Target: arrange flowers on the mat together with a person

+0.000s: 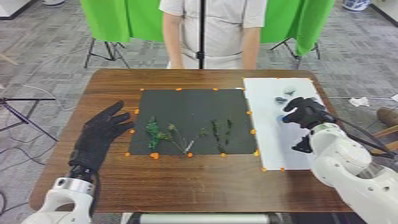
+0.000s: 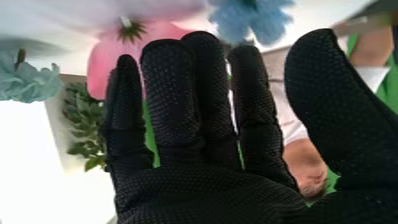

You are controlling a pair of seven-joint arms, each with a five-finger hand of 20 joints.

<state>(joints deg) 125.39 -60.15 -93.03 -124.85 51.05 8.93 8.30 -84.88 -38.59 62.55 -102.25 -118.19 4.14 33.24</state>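
Over the white mat (image 1: 277,145) is my right hand (image 1: 308,112), near a few small blue and grey-green flowers (image 1: 281,100). In the right wrist view the right hand (image 2: 200,192) has straight fingers and a spread thumb, gripping nothing. Beyond them appear a pink flower (image 2: 107,56), a blue flower (image 2: 252,19), a pale teal flower (image 2: 28,81) and green leaves (image 2: 84,125). On the dark mat (image 1: 187,107) lie a bushy green stem (image 1: 152,132), thin branching sprigs (image 1: 182,140) and leafy stems (image 1: 222,134). My left hand (image 1: 102,132) is open beside the dark mat's left edge.
Orange pieces of tape (image 1: 155,156) mark the edges of both mats on the brown table (image 1: 204,187). A thin dark pole (image 1: 202,35) stands at the table's far side, before a green cloth (image 1: 111,22).
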